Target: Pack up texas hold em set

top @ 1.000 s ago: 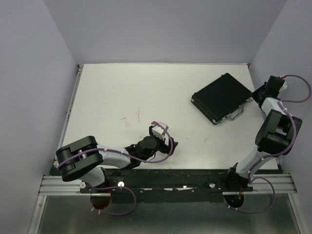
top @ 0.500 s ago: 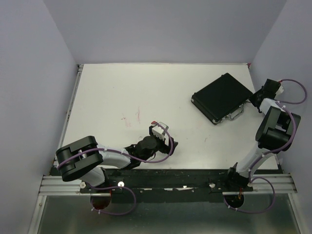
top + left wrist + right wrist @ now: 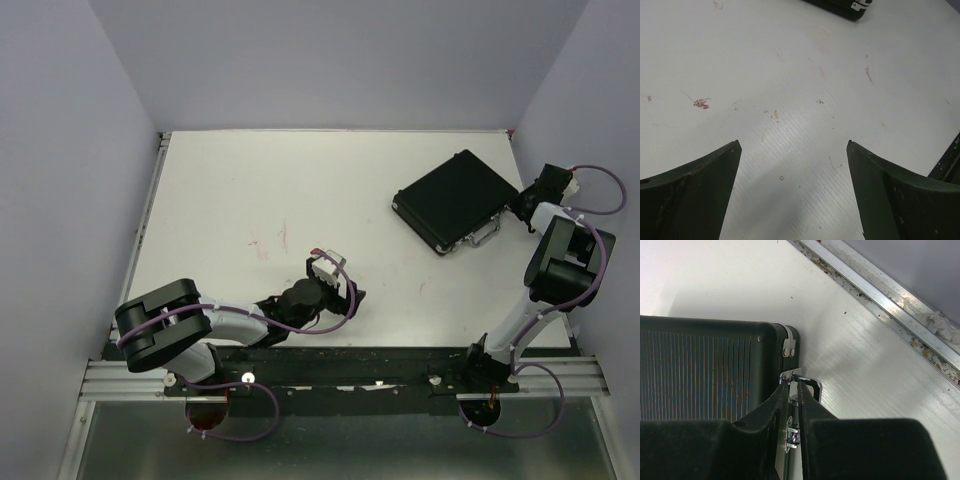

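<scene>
White worktop (image 3: 250, 190) shows faint red scribbles (image 3: 701, 103) on our left side, and near 6 o'clock the left fingers (image 3: 695, 190) sit low over the surface, spread wide with nothing between them. Moving right, we find the black ribbed case (image 3: 452, 197) lying flat and closed at about 2 o'clock, turned on a diagonal, its silver handle (image 3: 482, 235) facing 5 o'clock. At the case's 3 o'clock corner we see the right fingers (image 3: 765, 410) pinched almost together on a silver latch (image 3: 789, 374) on the case's edge, with the worktop's aluminium rail (image 3: 880, 295) nearby toward 1 o'clock in the wrist view.
</scene>
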Controlling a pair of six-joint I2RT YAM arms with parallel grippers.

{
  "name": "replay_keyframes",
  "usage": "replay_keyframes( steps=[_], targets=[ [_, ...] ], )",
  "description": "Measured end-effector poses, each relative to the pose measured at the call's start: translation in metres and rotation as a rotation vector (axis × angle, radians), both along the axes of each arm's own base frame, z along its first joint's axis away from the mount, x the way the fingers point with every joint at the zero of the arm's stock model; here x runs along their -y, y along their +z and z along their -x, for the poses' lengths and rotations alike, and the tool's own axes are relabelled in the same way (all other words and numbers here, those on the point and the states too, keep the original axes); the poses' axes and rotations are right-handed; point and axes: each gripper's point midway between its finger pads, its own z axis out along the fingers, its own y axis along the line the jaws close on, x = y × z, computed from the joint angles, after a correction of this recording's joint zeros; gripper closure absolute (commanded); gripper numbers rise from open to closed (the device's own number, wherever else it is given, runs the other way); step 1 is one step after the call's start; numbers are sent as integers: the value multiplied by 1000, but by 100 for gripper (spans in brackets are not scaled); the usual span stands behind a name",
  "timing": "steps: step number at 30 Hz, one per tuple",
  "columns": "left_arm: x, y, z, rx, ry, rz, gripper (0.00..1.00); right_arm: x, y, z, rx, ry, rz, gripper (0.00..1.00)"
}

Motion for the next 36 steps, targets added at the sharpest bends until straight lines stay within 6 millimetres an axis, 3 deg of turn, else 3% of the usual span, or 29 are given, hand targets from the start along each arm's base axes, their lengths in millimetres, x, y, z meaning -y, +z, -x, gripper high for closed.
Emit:
replay_keyframes(
  steps=[36],
  targets=[
    [1, 2, -1, 2, 0, 4, 6, -2, -6, 1, 197, -99, -193, 79]
  ],
)
